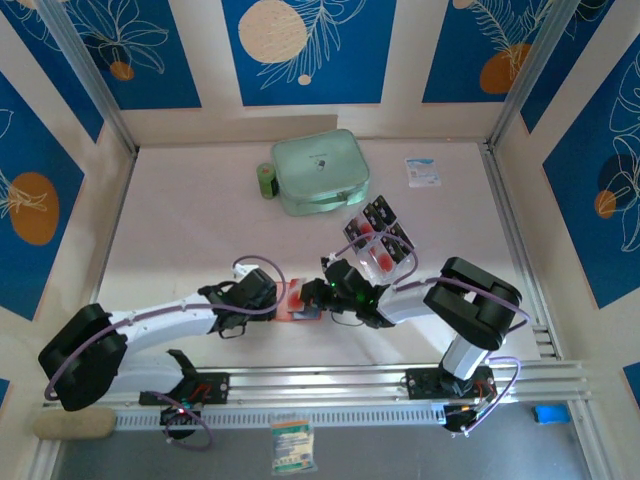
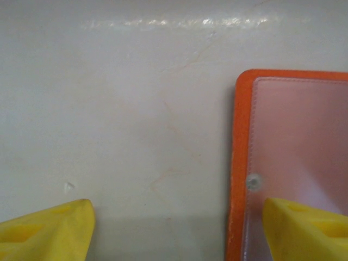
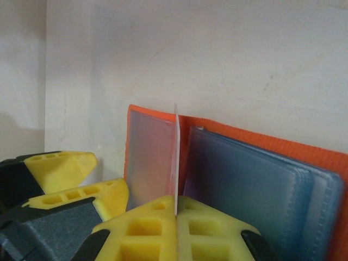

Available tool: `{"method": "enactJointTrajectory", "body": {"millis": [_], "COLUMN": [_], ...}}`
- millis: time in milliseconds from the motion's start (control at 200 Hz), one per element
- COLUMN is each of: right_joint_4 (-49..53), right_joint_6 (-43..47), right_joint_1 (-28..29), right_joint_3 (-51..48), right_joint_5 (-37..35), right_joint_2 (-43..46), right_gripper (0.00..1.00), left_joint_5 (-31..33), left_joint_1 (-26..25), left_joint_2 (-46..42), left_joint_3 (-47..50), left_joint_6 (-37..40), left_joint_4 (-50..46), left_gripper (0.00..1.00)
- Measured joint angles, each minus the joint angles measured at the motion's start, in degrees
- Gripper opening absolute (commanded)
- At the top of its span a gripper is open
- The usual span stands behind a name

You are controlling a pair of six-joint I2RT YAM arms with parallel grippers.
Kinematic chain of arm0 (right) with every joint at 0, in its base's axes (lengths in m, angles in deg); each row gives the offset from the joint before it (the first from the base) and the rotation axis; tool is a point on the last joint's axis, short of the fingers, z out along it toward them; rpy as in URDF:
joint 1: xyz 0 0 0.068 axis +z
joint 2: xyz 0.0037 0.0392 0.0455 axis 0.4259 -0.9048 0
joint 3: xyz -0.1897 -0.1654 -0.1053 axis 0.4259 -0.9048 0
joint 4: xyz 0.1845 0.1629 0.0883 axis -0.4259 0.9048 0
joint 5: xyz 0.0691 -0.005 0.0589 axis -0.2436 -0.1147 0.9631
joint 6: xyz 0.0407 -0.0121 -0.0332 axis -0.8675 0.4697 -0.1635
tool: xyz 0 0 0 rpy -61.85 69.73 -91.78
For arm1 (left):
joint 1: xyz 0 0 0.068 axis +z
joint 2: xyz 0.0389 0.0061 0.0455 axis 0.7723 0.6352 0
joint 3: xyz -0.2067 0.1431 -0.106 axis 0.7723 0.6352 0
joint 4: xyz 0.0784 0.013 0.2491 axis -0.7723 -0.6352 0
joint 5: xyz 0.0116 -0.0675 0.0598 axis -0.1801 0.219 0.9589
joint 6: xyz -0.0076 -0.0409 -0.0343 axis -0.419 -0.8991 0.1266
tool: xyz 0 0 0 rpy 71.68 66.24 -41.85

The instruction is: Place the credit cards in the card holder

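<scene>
Card (image 3: 175, 157): pinching it edge-on in clamped jaws of right gripper (image 3: 176, 209) at holder (image 3: 261, 163), holding jaws of left gripper (image 2: 175, 209) apart at its rim, judging it light, stiff, slick, best end-gripped.

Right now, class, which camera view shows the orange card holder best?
Right wrist: the card holder lies open, both clear-pocket sides visible. Left wrist catches one orange-edged corner; top external, a small, partly hidden orange patch.

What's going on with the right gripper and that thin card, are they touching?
Touching. The right wrist view shows the card edge-on, pinched in the shut right gripper, with no gap on either side of it.
</scene>
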Motion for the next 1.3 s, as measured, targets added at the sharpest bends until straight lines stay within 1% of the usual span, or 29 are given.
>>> {"method": "enactJointTrajectory", "body": {"millis": [360, 1120, 1250, 1300], "right_joint_4": [-1.5, -2.0, -1.6, -1.5], "right_joint_6": [-0.7, -1.7, -2.0, -2.2], "right_joint_1": [0.4, 2.5, 2.8, 2.8], "right_joint_3": [-0.1, -0.1, -0.1, -0.1], "right_joint_5": [-1.5, -3.0, -3.5, -3.6], "right_joint_2": [-1.0, -1.6, -1.6, -1.6], "right_gripper": [0.0, 0.0, 0.05, 0.09], "left_joint_5": [-0.2, 0.0, 0.0, 0.0], "left_joint_1": [0.0, 0.0, 0.0, 0.0], "left_joint_2": [0.0, 0.0, 0.0, 0.0], "left_joint_3": [1.2, 1.4, 1.4, 1.4], "left_joint_6": [-0.9, -0.9, -0.9, -0.9], "left_joint_4": [0.7, 1.2, 1.2, 1.2], "left_gripper": [0.76, 0.76, 0.75, 0.75]}}
